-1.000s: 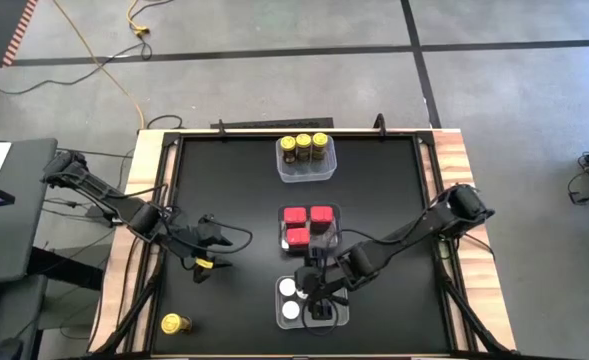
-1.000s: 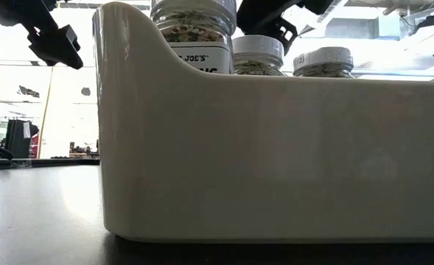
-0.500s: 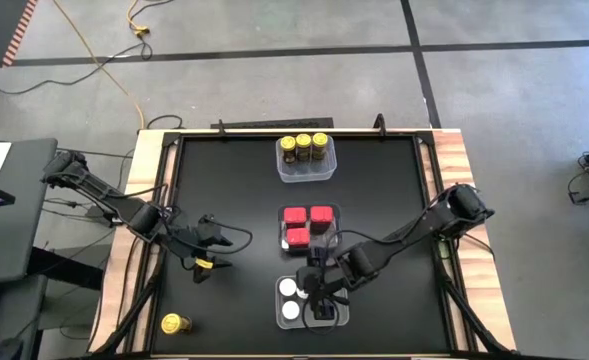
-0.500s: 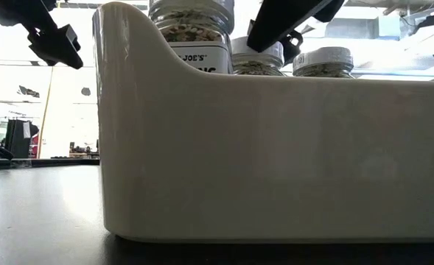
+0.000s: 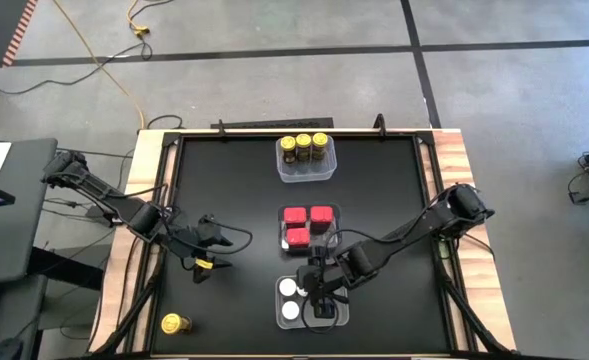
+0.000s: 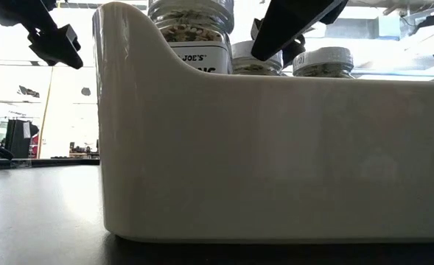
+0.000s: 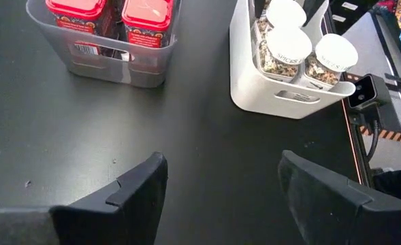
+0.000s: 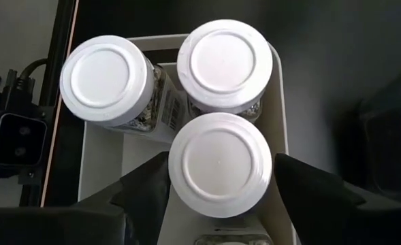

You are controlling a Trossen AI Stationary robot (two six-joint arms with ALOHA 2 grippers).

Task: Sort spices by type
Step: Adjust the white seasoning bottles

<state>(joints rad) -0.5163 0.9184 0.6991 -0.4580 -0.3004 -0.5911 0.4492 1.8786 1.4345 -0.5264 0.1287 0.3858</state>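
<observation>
Tightly, right end effector (image 8: 219, 178) straddling white-capped jar (image 8: 220, 164)

Black table (image 5: 234, 190): three tubs (image 5: 306, 170), loose yellow-capped jar (image 5: 172, 323).

The dark two-finger right gripper (image 5: 320, 303) points straight down at the table's near edge, its arm reaching in from the right, fingers (image 8: 146, 194) closed around a white-capped jar. The dark left gripper (image 5: 206, 262) hangs well above the table at the left side, apparently part open.
</observation>
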